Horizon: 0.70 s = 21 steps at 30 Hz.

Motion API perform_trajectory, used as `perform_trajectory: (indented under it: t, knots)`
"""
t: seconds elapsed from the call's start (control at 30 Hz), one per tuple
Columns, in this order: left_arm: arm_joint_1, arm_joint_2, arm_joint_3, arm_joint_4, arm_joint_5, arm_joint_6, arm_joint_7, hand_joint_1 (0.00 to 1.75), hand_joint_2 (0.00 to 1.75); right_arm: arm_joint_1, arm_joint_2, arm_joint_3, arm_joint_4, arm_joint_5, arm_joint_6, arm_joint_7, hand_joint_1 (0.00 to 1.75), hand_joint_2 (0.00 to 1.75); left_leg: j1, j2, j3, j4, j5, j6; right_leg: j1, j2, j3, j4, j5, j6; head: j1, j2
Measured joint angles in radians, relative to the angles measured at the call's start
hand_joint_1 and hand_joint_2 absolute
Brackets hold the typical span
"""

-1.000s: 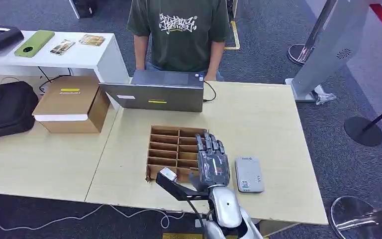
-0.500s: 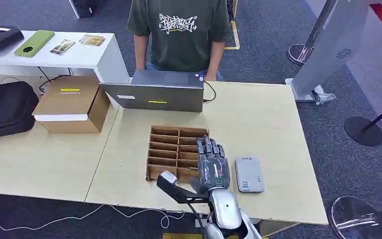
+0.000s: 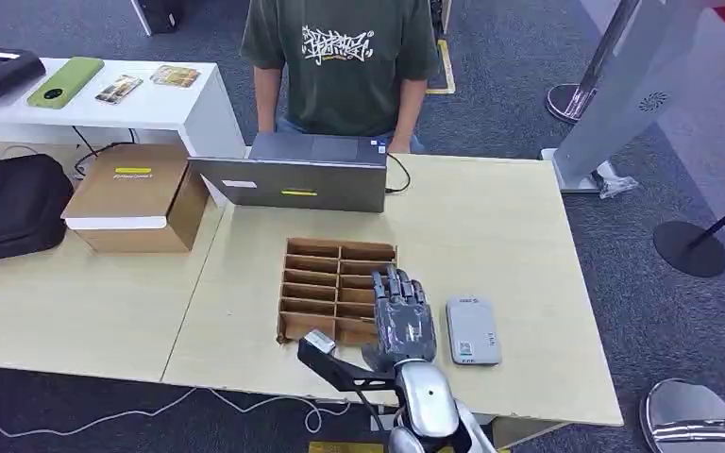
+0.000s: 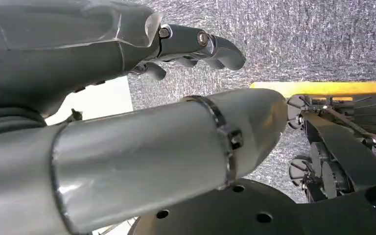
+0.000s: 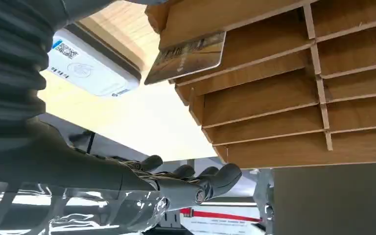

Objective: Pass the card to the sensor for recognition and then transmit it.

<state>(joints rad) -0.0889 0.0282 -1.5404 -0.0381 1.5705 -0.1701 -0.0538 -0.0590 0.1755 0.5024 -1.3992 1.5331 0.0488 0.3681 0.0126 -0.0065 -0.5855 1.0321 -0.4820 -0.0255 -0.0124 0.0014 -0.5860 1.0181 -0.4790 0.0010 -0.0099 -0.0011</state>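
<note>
Right hand [image 3: 401, 321] empty over card [image 5: 186, 56] — rack [image 3: 332, 288].

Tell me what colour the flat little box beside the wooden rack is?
The flat rounded card reader is light grey, clearest in the head view.

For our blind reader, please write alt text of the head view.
The right robot hand, fingers spread and empty, hovers over a wooden slotted organizer beside a grey card reader on a light table. Behind a laptop sits a person in a green shirt.
</note>
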Motion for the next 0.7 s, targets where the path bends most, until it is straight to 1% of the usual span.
perform_trajectory:
  t: [0.2,0.47,0.7]
  knots:
    - [0.0,0.0,0.001,0.0,0.0,0.0,0.001,0.0,0.0,-0.012,0.0,0.0,0.04,-0.009,-0.04,-0.02,0.0,1.75,0.0,0.0,0.0,0.0,0.0,0.0,0.0,0.0,0.0,0.0,0.0,0.0,0.0,0.0]
    - [0.001,-0.002,0.002,0.0,0.0,0.0,0.001,0.0,0.0,-0.018,0.001,0.0,0.083,-0.015,-0.053,-0.035,0.0,1.75,0.0,0.0,0.0,0.0,0.0,0.0,0.0,0.0,0.0,0.0,0.0,0.0,0.0,0.0]
    - [0.001,-0.002,0.01,0.0,0.0,-0.001,0.001,0.0,0.0,-0.02,0.001,-0.003,0.122,-0.008,-0.065,-0.035,0.0,1.75,0.0,0.0,0.0,0.0,0.0,0.0,0.0,0.0,0.0,0.0,0.0,0.0,0.0,0.0]
